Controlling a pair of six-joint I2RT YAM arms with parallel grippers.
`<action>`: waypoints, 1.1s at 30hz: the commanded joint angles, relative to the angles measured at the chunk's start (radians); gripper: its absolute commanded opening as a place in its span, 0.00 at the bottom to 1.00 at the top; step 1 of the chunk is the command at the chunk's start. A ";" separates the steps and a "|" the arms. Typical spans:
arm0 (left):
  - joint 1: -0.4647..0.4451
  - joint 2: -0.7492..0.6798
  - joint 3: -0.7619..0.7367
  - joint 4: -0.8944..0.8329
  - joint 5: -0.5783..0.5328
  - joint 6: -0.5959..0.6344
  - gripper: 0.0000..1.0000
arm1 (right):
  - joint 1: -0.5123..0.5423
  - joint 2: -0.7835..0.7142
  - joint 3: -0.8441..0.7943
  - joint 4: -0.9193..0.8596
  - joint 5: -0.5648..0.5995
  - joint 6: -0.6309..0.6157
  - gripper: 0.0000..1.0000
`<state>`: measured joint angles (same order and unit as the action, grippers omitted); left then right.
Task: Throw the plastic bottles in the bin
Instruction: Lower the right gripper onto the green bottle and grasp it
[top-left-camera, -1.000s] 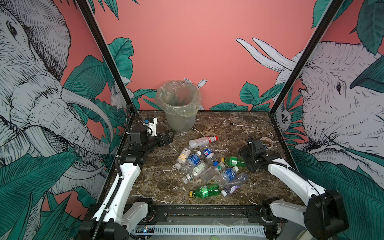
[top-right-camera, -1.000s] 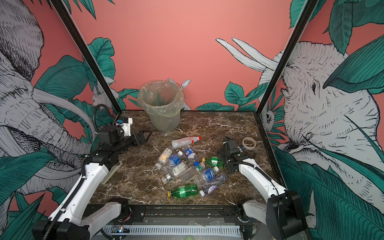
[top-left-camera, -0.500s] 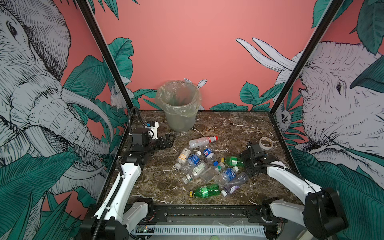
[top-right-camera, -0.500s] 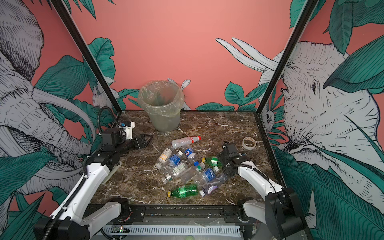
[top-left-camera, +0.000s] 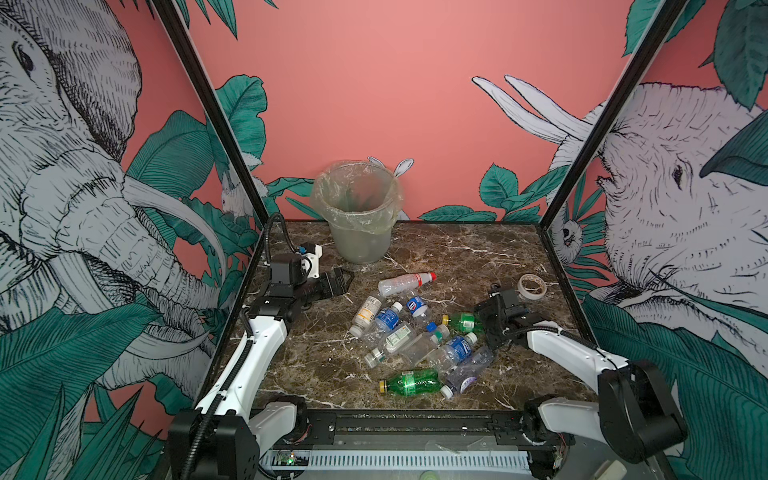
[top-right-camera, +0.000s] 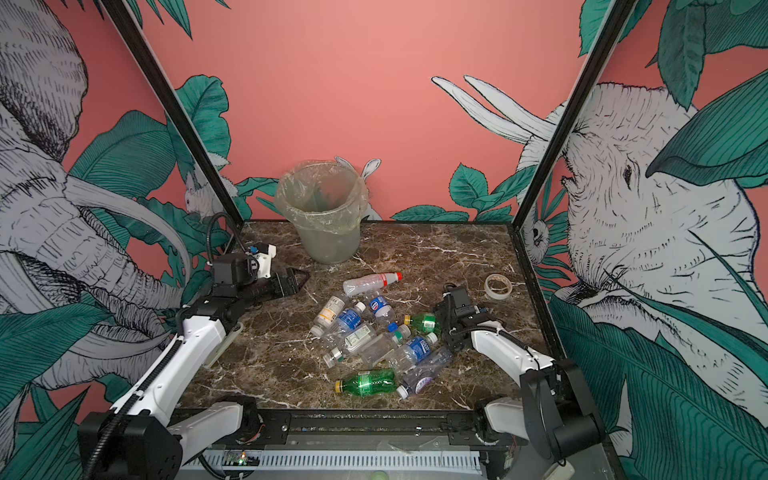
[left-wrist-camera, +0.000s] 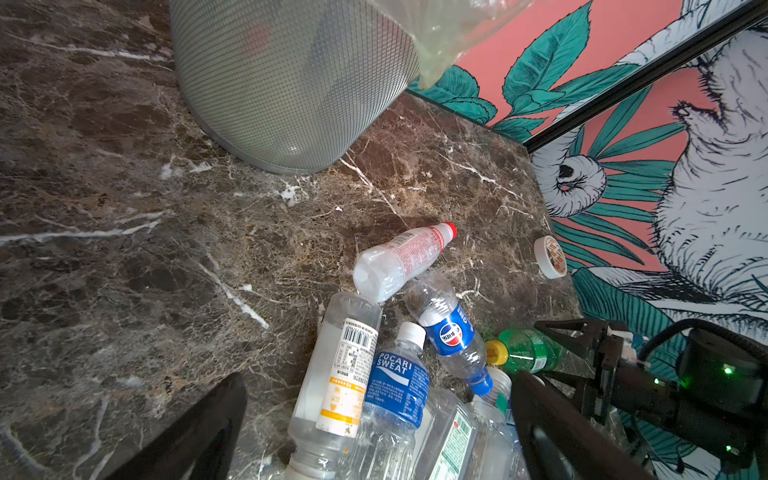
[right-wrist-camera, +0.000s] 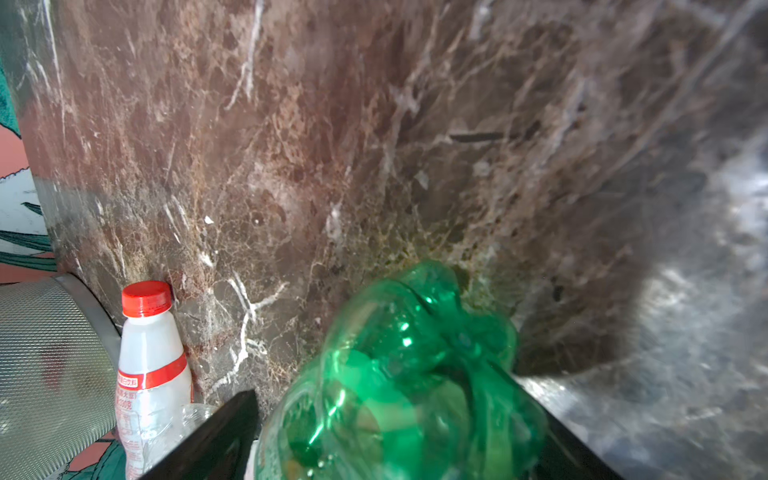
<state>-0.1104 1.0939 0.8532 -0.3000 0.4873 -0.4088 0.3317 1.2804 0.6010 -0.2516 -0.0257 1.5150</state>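
Note:
Several plastic bottles lie in a loose pile mid-table, among them a red-capped one (top-left-camera: 405, 283) and a green one (top-left-camera: 411, 382) at the front. Another green bottle (top-left-camera: 463, 321) (top-right-camera: 424, 322) (right-wrist-camera: 399, 353) lies at the pile's right edge. My right gripper (top-left-camera: 478, 322) (top-right-camera: 440, 322) (right-wrist-camera: 386, 386) is low over it, open, with a finger on each side of its base. My left gripper (top-left-camera: 340, 278) (top-right-camera: 301, 277) (left-wrist-camera: 378, 376) hangs open and empty left of the pile, near the bin (top-left-camera: 357, 232) (top-right-camera: 330, 241) (left-wrist-camera: 291, 83) at the back.
A beige roll of tape (top-left-camera: 532, 286) (top-right-camera: 498, 286) (left-wrist-camera: 550, 257) lies behind my right gripper near the right wall. Patterned walls close in the marble table on the left, back and right. A black rail runs along the front edge.
My right gripper has shifted slightly forward and down over the green bottle, uncovering the tape, and its jaws have narrowed a little. The left gripper has come down a little.

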 joint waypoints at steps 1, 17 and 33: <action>-0.001 -0.011 -0.012 0.011 0.006 -0.006 1.00 | -0.006 0.035 0.011 0.039 0.015 0.070 0.88; -0.002 -0.035 -0.058 -0.016 -0.047 -0.002 0.99 | -0.035 0.064 -0.008 0.138 -0.003 0.048 0.64; -0.001 -0.023 -0.073 -0.025 -0.079 -0.031 0.99 | -0.060 0.037 -0.038 0.249 -0.039 0.019 0.63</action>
<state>-0.1104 1.0832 0.7944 -0.3096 0.4221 -0.4255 0.2775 1.3331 0.5781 -0.0479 -0.0612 1.4990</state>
